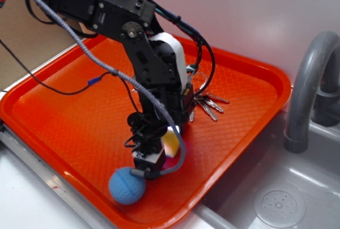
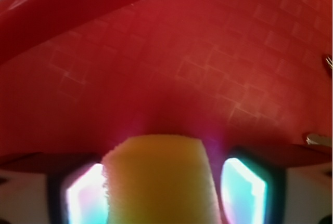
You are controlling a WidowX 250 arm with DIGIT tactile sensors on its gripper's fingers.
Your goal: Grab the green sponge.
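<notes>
The green sponge (image 1: 170, 143) shows as a yellow foam block standing on the orange tray (image 1: 64, 117) near its front. My gripper (image 1: 163, 150) is lowered over it, with one finger on each side. In the wrist view the sponge (image 2: 158, 182) fills the space between the two glowing pads (image 2: 86, 195). The left pad sits against its edge, and a thin strip of tray shows before the right pad (image 2: 243, 190). The foam does not look squeezed, so the gripper (image 2: 164, 193) reads as open around it.
A blue dimpled ball (image 1: 127, 185) lies just left of the gripper near the tray's front rim. A bunch of keys (image 1: 208, 104) lies behind the arm. A grey faucet (image 1: 305, 91) and a sink with a drain (image 1: 279, 203) are to the right.
</notes>
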